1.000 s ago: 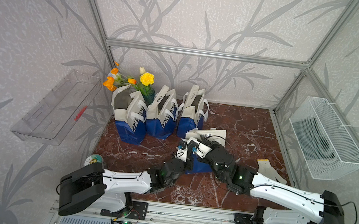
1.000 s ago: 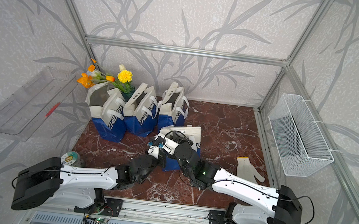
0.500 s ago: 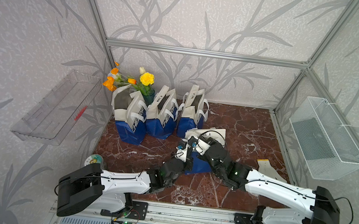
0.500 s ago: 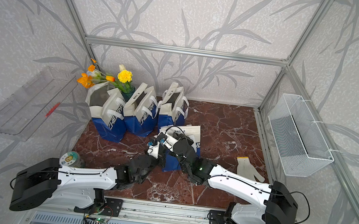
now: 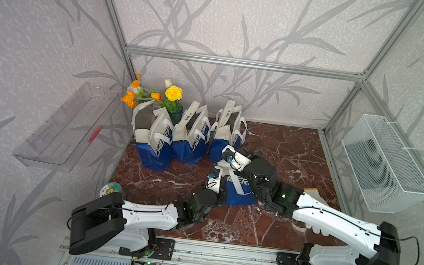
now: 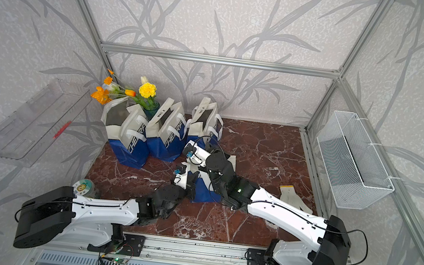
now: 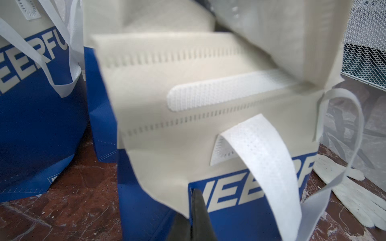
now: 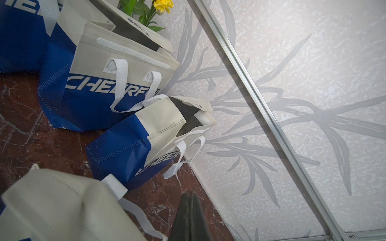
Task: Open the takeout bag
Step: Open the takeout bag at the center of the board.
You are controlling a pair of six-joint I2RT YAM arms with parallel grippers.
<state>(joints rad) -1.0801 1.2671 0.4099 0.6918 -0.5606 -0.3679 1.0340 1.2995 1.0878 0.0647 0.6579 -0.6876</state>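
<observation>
Takeout bag flap raised; left jaws pinching its front panel, right jaws pressed together.

Legible text is confined to white block lettering on the blue bands of the bags. On the takeout bag, my left wrist view gives "EE" and "F", with a handle strap across the letters between. The bag beside it gives "EERFU". In my right wrist view, the farther standing bag gives "CHEERF" and the nearer standing bag "HEER". Print on their flaps is too small to read.
</observation>
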